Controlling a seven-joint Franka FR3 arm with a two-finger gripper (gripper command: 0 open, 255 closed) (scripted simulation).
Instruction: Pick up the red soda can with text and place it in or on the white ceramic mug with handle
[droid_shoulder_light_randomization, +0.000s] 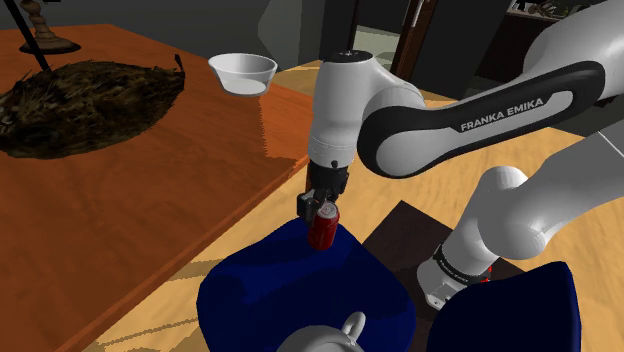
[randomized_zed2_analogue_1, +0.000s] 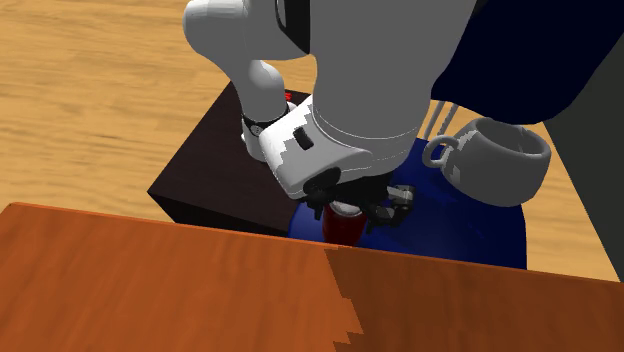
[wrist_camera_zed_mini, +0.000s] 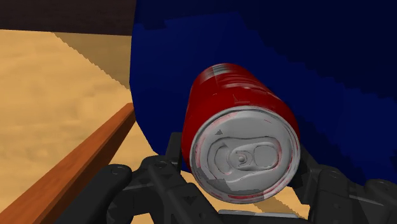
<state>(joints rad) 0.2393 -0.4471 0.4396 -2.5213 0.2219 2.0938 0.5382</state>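
Red soda can (wrist_camera_zed_mini: 242, 108) is clamped between the jaws of the gripper (droid_shoulder_light_randomization: 322, 205), which grip the sidewall just under the silver lid, one finger on each side. In the shoulder view the can hangs upright under the hand at the far edge of the blue cushion (droid_shoulder_light_randomization: 290, 290). I can't tell whether its base rests on the fabric or is just clear of it.

Handling, as a judgement:
- Thin metal wall, light, smooth and slippery.
- It should dent if squeezed mid-body; it's stiffest near the rim, so the present high grip looks right.
- A high hold leaves the body free to swing, so keep it vertical.

Containers:
- White mug (randomized_zed2_analogue_1: 497, 160) is on the same cushion, at the second exterior view's right of the can and near it. Handle faces the can, mouth is up, and nothing is seen inside.
- The soft seat means the mug may rock on contact.
- White bowl (droid_shoulder_light_randomization: 243, 72) is on the far corner of the wooden table (droid_shoulder_light_randomization: 130, 200) and looks empty.
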